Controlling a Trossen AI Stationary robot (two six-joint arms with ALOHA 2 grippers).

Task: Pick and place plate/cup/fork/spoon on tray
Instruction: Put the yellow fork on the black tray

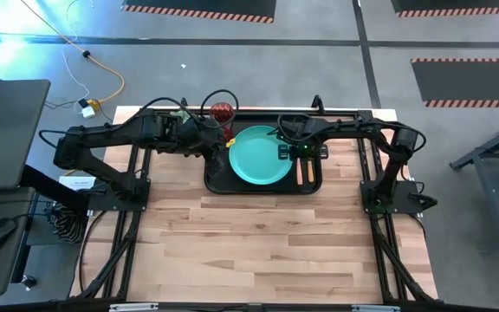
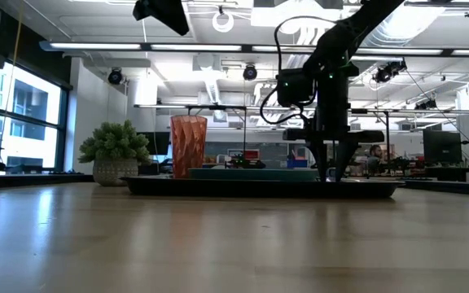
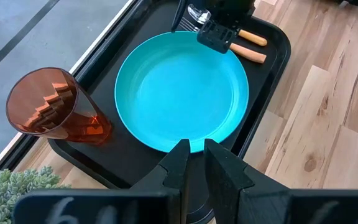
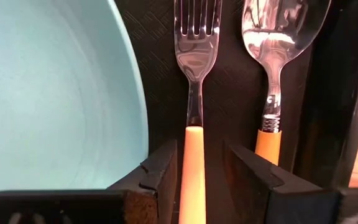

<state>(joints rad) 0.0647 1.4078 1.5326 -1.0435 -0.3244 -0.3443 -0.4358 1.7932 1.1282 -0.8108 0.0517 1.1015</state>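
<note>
Resting on the black rectangular tray (image 3: 272,68) are the teal round plate (image 3: 182,93), translucent red cup (image 3: 51,109), orange-handled spoon (image 4: 271,74) and orange-handled fork (image 4: 194,93), the fork between the right tool's (image 4: 205,171) parted, released fingers; the left tool (image 3: 194,163) is nearly closed, empty.

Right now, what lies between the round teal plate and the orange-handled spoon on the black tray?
The orange-handled fork, flat on the tray between plate and spoon, straddled by the right gripper; right wrist view.

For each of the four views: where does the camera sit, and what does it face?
High: overhead, facing down on black tray, both arms.
Low: table height, facing translucent red cup, right gripper.
Left wrist: above teal plate, left gripper showing.
Right wrist: over orange-handled fork and spoon, its fingers open.
Shared: plate, all views.
</note>
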